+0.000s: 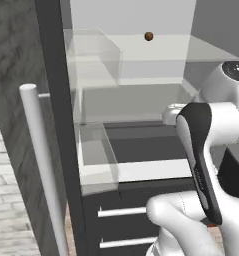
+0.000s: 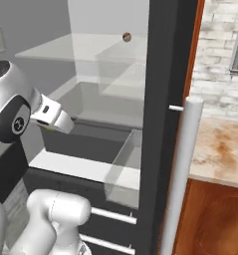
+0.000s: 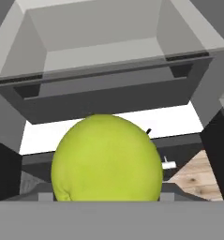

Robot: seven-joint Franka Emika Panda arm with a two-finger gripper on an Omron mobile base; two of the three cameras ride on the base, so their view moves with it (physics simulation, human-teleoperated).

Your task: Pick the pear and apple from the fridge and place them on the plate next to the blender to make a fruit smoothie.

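Note:
The fridge (image 1: 141, 102) stands open in front of me, with a pale interior and clear glass shelves. A yellow-green pear (image 3: 106, 161) with a short dark stem sits close to the hand camera, between the fingers. My gripper (image 2: 64, 124) is shut on it and holds it in the air in front of the lower shelves; a sliver of the pear's green (image 2: 51, 128) shows under the hand. A small brown round fruit, the apple (image 1: 149, 36), rests far back on the upper glass shelf (image 2: 65, 52). The plate and the blender are out of view.
The dark fridge door (image 1: 56, 100) with a long silver bar handle (image 1: 41, 165) stands at left, and a second handle (image 2: 182, 174) at right. A clear door bin (image 1: 96, 155) juts inward. Black drawers (image 1: 126, 215) lie below. A counter (image 2: 220, 149) and brick wall are at right.

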